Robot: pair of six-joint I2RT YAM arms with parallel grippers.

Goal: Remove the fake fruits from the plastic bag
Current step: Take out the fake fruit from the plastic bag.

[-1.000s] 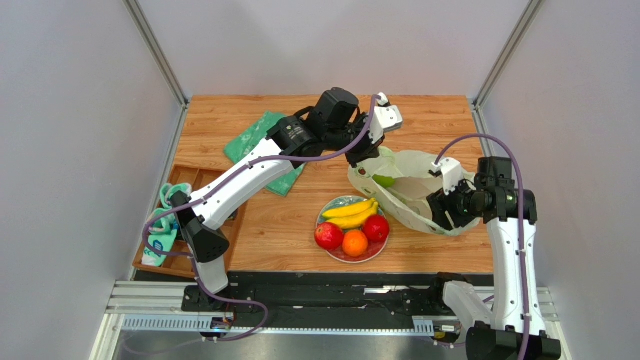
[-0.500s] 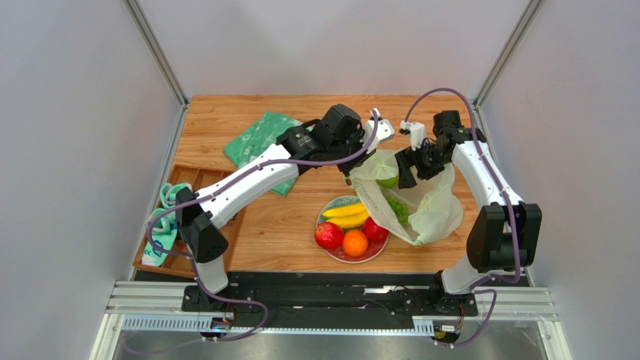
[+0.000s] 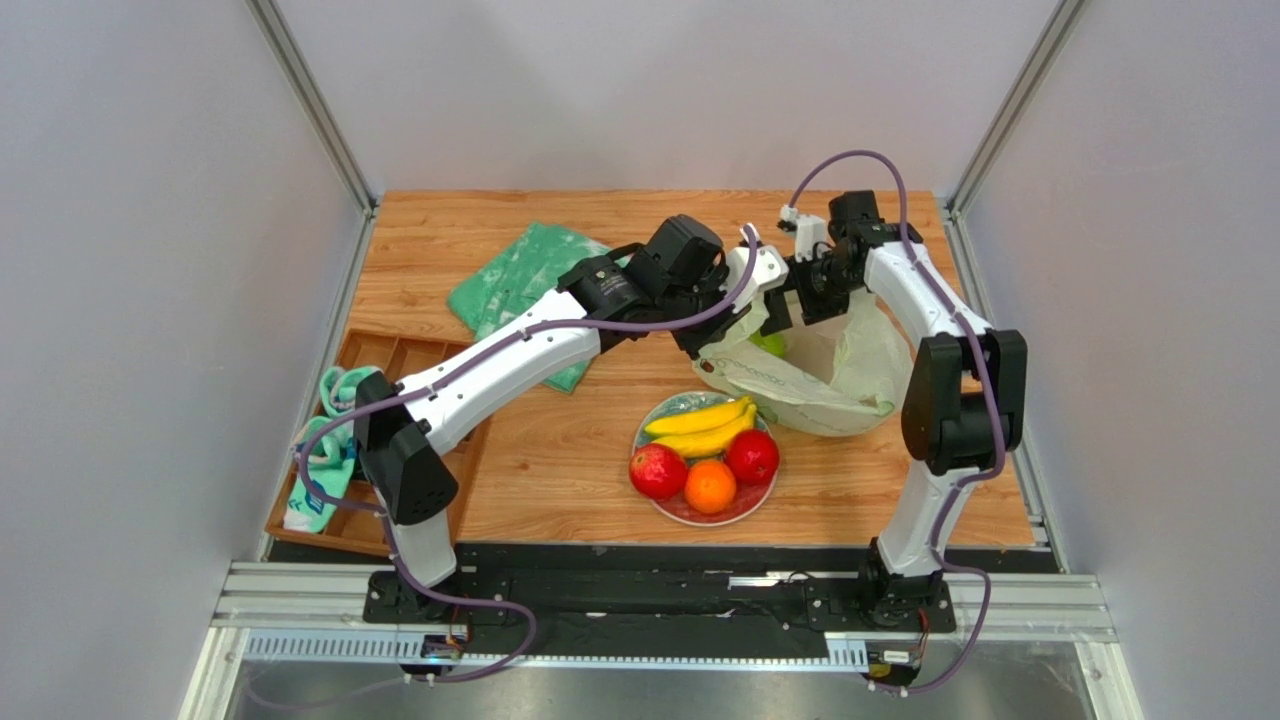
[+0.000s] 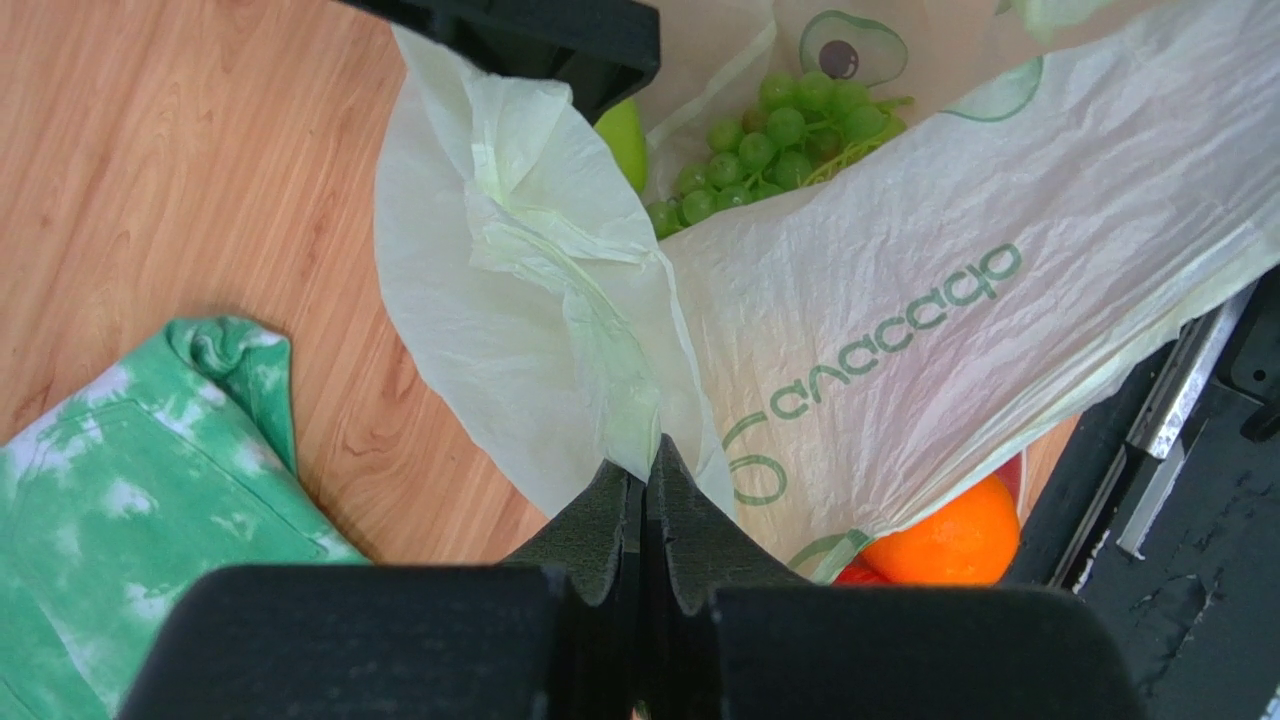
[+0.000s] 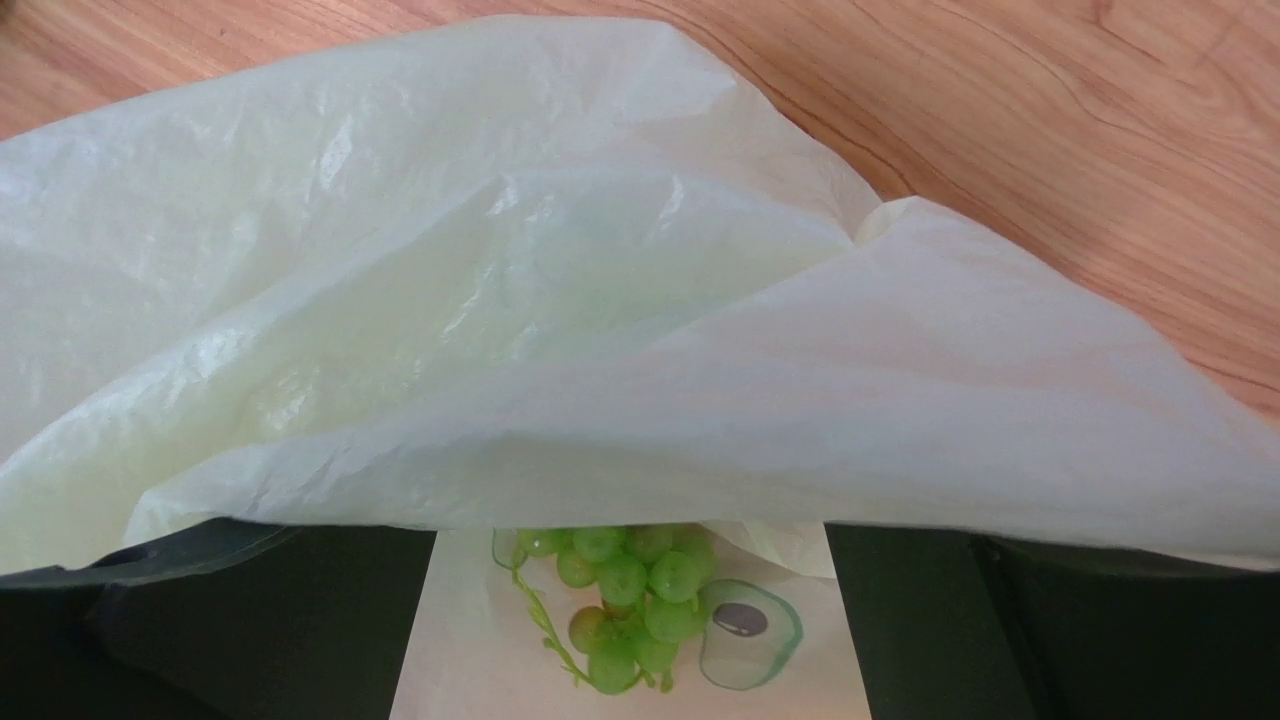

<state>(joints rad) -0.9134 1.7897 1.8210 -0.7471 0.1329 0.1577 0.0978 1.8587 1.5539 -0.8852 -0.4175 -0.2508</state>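
Moving leftward, right tool [image 3: 781,309] sits inside plastic bag [image 3: 845,383].

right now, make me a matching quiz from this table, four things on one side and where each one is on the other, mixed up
Things:
1. grapes
2. orange
3. green cloth
4. left gripper

Places or states:
A. on the plate
B. shut on the edge of the bag
C. inside the bag
D. lying on the table, far left

Pairs: 1-C, 2-A, 3-D, 4-B
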